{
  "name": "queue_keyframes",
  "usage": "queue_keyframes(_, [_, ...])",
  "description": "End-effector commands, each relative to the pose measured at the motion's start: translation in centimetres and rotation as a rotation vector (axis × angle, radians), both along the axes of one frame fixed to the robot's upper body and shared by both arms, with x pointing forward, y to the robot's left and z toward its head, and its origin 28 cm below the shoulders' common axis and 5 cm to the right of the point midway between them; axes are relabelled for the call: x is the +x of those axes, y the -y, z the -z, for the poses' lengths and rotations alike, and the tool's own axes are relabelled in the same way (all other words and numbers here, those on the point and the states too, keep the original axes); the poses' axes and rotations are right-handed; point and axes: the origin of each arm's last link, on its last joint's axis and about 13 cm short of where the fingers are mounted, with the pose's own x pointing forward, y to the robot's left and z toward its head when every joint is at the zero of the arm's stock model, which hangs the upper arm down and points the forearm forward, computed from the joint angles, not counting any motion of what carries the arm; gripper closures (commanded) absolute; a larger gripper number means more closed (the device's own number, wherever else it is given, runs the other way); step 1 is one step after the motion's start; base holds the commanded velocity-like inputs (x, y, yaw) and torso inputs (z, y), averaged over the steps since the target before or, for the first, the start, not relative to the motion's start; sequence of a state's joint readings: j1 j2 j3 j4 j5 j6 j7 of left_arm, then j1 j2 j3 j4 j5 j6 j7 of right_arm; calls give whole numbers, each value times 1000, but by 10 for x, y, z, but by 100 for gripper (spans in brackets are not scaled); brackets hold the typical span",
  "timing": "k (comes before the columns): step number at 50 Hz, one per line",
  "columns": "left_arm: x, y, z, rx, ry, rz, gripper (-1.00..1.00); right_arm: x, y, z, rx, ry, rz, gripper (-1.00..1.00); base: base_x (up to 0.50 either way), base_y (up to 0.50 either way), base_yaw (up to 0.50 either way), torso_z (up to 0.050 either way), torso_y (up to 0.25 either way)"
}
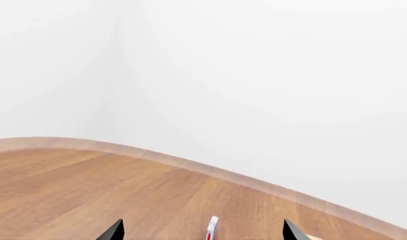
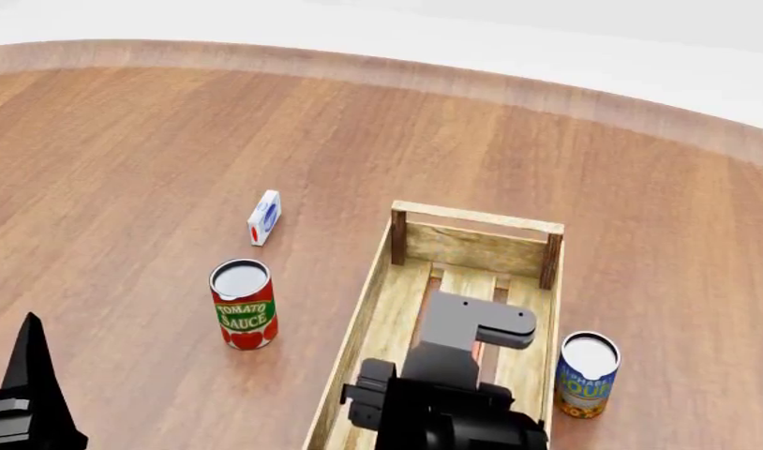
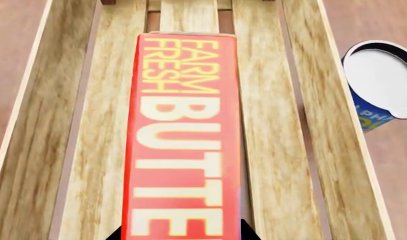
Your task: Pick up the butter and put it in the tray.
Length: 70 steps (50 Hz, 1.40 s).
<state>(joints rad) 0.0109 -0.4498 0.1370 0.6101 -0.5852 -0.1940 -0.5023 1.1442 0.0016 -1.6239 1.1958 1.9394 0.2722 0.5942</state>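
Right wrist view puts my right pincer (image 3: 182,231) low over the tray (image 3: 43,125), fingertips clamped on the butter (image 3: 183,135) lying along the middle slats, bare slats between it and each plank side. My left pincer (image 1: 202,231) hangs apart over open worktop (image 1: 90,190).
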Motion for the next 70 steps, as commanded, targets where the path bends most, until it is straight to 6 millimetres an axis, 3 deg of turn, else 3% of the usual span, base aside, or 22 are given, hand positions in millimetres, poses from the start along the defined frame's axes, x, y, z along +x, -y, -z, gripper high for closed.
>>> queue_keyframes(1, [0, 0, 0, -1, 1, 0, -100, 3, 3, -2, -55, 38, -25, 100, 0, 0, 0, 0, 0])
queue_keyframes(12, [0, 0, 0, -2, 1, 0, -100, 4, 4, -5, -47, 33, -28, 100, 0, 0, 0, 1, 1])
queue_keyframes(13, [0, 0, 0, -1, 1, 0, -100, 4, 4, -5, -42, 31, -32, -100, 0, 0, 0, 0, 0])
queue_keyframes(43, [-1, 1, -2, -3, 1, 3, -100, 12, 0, -25, -40, 82, -84, -100, 0, 0, 0, 0, 0])
queue_keyframes(56, [-3, 2, -5, -6, 9, 11, -100, 21, -12, -58, -62, 174, -105, -100, 0, 0, 0, 0, 0])
queue_keyframes(65, [-5, 2, -7, -8, 16, 13, -100, 2, -13, -100, -92, 268, -70, -100, 0, 0, 0, 0, 0])
queue_keyframes(70, [-5, 1, -8, -9, 20, 12, -100, -5, -12, -109, -92, 301, -61, -100, 0, 0, 0, 0, 0])
